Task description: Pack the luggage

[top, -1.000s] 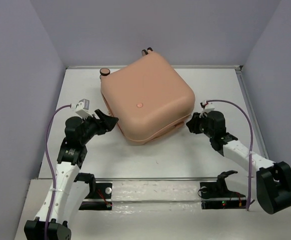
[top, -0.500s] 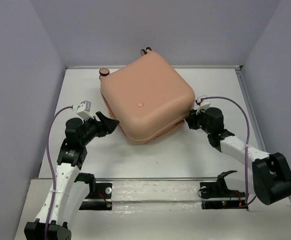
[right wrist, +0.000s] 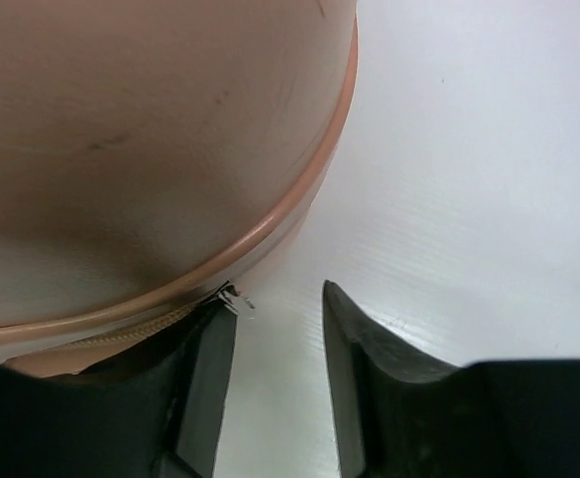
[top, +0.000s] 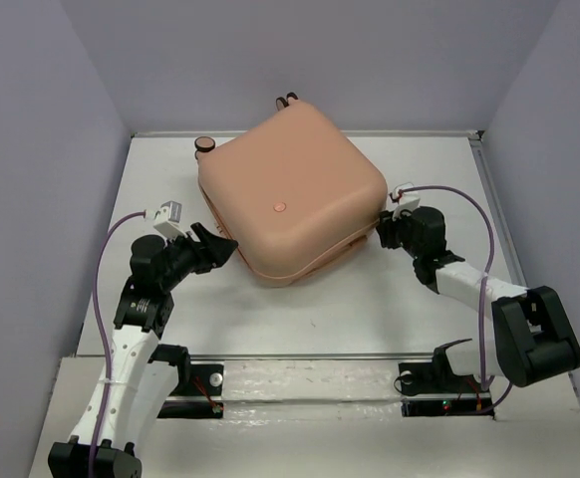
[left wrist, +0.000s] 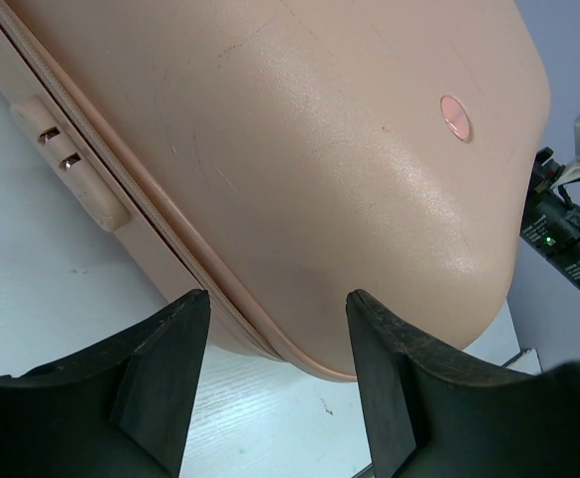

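Peach-pink rounded luggage lies closed; left fingers and right fingers both parted, gripping nothing.

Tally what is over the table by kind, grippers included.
Luggage: 1
Grippers: 2, the left gripper and the right gripper
Total: 3

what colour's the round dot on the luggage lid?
The dot is coral pink, slightly darker than the peach luggage; clearest in the left wrist view.
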You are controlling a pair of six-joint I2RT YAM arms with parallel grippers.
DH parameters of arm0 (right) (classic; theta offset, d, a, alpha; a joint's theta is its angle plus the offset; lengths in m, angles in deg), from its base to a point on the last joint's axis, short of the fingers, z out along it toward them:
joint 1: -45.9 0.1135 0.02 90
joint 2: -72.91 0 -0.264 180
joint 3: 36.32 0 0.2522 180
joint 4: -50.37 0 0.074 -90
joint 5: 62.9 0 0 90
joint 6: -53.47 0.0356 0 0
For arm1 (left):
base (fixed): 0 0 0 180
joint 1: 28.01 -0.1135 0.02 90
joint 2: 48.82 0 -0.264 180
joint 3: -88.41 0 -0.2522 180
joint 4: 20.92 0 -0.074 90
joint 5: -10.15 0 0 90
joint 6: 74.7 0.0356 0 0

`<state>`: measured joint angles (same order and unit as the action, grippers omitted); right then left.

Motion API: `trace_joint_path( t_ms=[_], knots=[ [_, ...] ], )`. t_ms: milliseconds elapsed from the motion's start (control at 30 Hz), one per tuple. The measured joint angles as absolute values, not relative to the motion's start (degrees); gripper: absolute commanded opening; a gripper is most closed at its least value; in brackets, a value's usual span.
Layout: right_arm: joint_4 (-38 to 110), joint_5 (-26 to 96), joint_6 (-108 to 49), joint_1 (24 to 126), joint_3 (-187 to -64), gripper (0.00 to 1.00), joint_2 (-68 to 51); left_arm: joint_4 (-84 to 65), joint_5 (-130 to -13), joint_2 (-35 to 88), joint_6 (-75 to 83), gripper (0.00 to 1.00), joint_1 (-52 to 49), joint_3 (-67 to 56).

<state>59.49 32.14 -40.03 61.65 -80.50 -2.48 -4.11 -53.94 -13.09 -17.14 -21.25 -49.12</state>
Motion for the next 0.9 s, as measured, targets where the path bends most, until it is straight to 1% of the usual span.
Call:
trace_joint_path(
  t_ms=[167, 400, 433, 467, 533, 667, 900],
  knots=[
    [61.52, 34.13, -40.65, 61.58, -80.74, 0.35, -2.48, -4.11, -53.98, -13.12, -17.14, 0.65, -20.96, -49.12],
    [61.61, 37.23, -40.41, 61.17, -80.74, 0.3, -2.48, -4.16, -53.96, -12.74, -17.17, 0.65, -20.07, -49.12],
    [61.63, 37.65, -40.25, 61.12, -80.72, 0.23, -2.48, -4.33, -53.96, -12.33, -17.23, 0.65, -19.54, -49.21],
    [61.74, 38.17, -40.08, 61.06, -80.65, 0.23, -2.48, -4.38, -53.96, -11.98, -17.3, 0.65, -19.08, -49.26],
    [62.37, 39.72, -39.36, 61.01, -80.32, 0.16, -2.48, -4.7, -53.98, -11.21, -17.67, 0.65, -17.97, -49.61],
    [63.49, 40.86, -38.15, 60.93, -80.1, 0.08, -2.46, -5.58, -54.88, -10.45, -18.78, 0.65, -15.85, -50.87],
    [67.99, 40.49, -33.7, 59.88, -76.69, 0.07, 0.42, -10.06, -56.12, -7.48, -22.04, 0.63, -9.4, -51.07]
  ],
)
